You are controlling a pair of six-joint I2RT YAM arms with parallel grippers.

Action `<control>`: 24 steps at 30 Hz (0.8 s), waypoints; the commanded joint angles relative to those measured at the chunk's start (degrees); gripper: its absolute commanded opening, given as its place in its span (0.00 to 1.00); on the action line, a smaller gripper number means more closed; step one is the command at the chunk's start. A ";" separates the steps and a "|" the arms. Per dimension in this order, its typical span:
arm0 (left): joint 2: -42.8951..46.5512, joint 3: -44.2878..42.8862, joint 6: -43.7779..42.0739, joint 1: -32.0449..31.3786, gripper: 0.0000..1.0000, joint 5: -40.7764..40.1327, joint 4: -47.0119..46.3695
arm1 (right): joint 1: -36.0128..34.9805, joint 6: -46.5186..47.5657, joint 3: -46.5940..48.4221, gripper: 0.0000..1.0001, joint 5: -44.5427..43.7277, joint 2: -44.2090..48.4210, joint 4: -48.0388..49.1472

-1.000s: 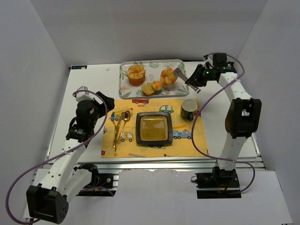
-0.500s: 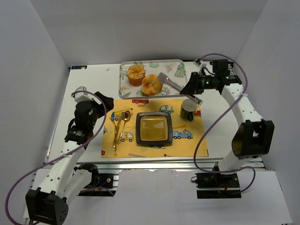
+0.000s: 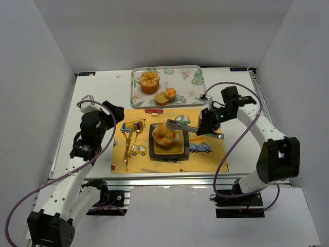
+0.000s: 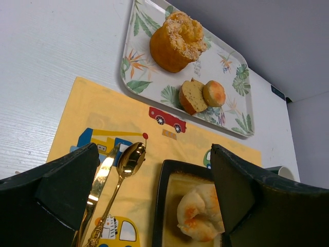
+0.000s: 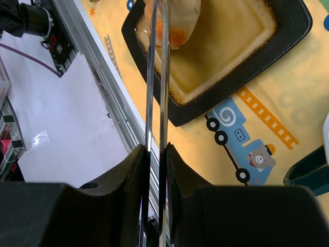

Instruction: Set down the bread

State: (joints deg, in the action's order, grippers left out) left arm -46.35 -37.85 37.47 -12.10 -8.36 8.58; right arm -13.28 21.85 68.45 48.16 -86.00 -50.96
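Observation:
A golden-brown bread roll [image 3: 163, 135] sits in the black square plate [image 3: 181, 149] on the yellow placemat. It also shows in the left wrist view [image 4: 203, 211] and the right wrist view [image 5: 180, 20]. My right gripper [image 3: 201, 128] is shut on metal tongs [image 5: 157, 77], and their tips reach the roll. I cannot tell whether the tongs still pinch it. A second small roll [image 3: 170, 93] lies on the leaf-patterned tray [image 3: 190, 77]. My left gripper [image 3: 114, 114] is open and empty, left of the plate.
The tray also holds an orange frilly cake [image 3: 149, 81] and a pale slice [image 3: 161, 98]. A gold spoon and knife [image 3: 131, 140] lie on the mat left of the plate. The green mug [image 5: 308, 164] stands mostly hidden under my right gripper.
My right arm has swung from the tray towards me, carrying the roll in the tongs down onto the black plate. The left arm has barely moved.

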 commanded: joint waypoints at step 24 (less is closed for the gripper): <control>1.52 0.40 -0.38 0.23 0.98 0.01 -0.76 | -0.52 -5.59 2.74 0.42 -2.90 -0.75 8.33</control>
State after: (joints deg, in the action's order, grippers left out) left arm -45.21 -36.51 37.50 -12.10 -8.38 8.56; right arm -13.67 16.88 68.49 44.66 -88.27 -44.99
